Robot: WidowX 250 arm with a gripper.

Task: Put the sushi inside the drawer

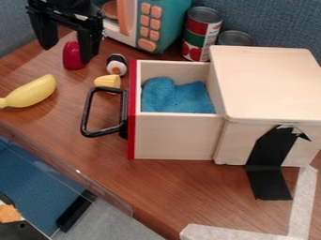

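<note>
At the upper left the black gripper [67, 44] hangs above the table, its two fingers spread apart with nothing held between them. The sushi [117, 64], a small roll with a black wrap, white rice and an orange centre, lies on the table to the gripper's right, just left of the drawer's back corner. The wooden drawer [175, 136] has a red front and a black handle and is pulled out to the left from its wooden box [270, 84]. A blue cloth [175, 96] lies inside it.
A red object [73, 55] stands below the gripper. A yellow banana [30, 92] lies at the left, and a yellow corn piece [108, 81] is near the black handle [87, 112]. Behind are a toy microwave [153, 23] and cans [201, 33]. Black tape [270, 164] hangs from the box.
</note>
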